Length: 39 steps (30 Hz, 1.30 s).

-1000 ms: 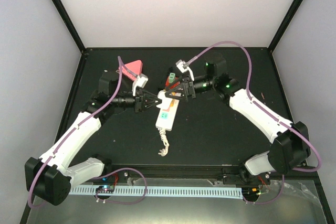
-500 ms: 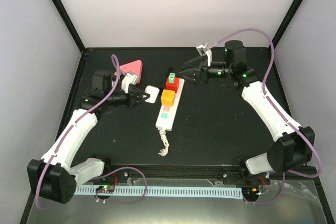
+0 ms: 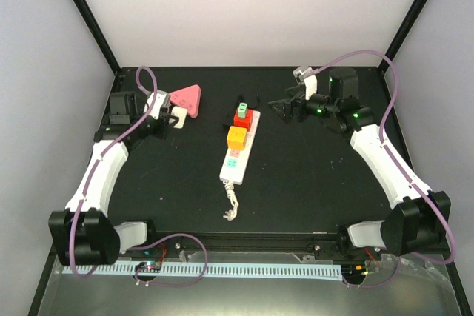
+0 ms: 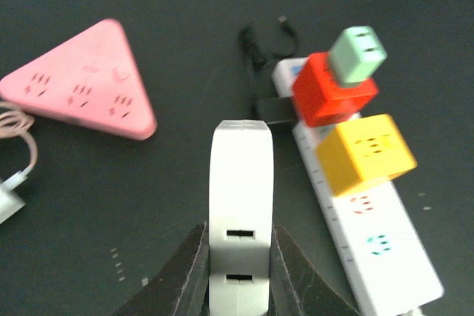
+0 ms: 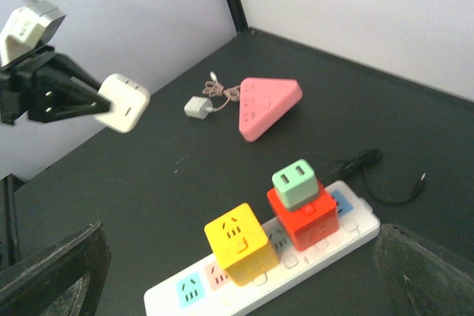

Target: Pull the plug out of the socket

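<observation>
On my counter (image 3: 311, 175), a pink triangular outlet block (image 3: 187, 100), its coiled cord (image 5: 215, 89), a small white adapter (image 5: 197, 107), a thin black cable (image 5: 366, 158).

Colour rundown: the socket (image 3: 238, 174) is plain white with little pastel outlet faces in teal, pink and light blue. The stuff on it is a yellow-orange cube (image 3: 236, 137) with darker orange-brown slot markings and a bright red cube (image 3: 242, 118), plus a mint green plug (image 3: 242, 106). The triangle strip (image 3: 187, 99) is salmon pink with darker pink slots and a pinkish-beige cord (image 4: 32, 149), the charger block (image 4: 241, 175) is glossy white with black slots, and the table (image 3: 318, 175) and thin cable (image 5: 378, 175) are black against pale lilac-white walls (image 3: 244, 12).
</observation>
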### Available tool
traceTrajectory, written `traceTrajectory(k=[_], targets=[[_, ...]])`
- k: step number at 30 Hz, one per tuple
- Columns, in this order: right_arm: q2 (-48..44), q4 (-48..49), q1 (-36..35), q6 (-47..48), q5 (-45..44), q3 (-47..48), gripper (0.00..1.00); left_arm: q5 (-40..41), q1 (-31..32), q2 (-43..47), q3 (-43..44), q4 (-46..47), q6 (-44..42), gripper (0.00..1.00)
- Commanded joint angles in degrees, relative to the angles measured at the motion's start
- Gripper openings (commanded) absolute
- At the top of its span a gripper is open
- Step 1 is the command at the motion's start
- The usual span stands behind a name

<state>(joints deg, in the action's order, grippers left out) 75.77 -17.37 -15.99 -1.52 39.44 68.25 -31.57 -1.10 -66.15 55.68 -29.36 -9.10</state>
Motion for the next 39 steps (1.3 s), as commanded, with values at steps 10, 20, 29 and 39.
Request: traceTrajectory(k=[10, 20, 29, 39], targets=[[-0.23, 0.11, 1.57, 0.94, 7.49, -6.31, 1.00, -3.86, -13.93, -20.74, 8.17, -4.99, -10.79, 0.01], [1.32, 0.65, 1.57, 0.52, 9.69, -6.95, 1.00, -5.95, -20.24, -34.76, 13.34, -6.04, -9.88, 0.02], [4.21, 0.43, 1.57, 0.41, 12.73, -6.23, 1.00, -8.76, -21.39, -39.91, 14.31, -9.79, -13.54, 0.07], [5.18, 0.59, 1.57, 2.83, 14.58, -7.16, 1.00, -4.52, -21.33, -40.73, 13.81, -8.20, -11.05, 0.46]])
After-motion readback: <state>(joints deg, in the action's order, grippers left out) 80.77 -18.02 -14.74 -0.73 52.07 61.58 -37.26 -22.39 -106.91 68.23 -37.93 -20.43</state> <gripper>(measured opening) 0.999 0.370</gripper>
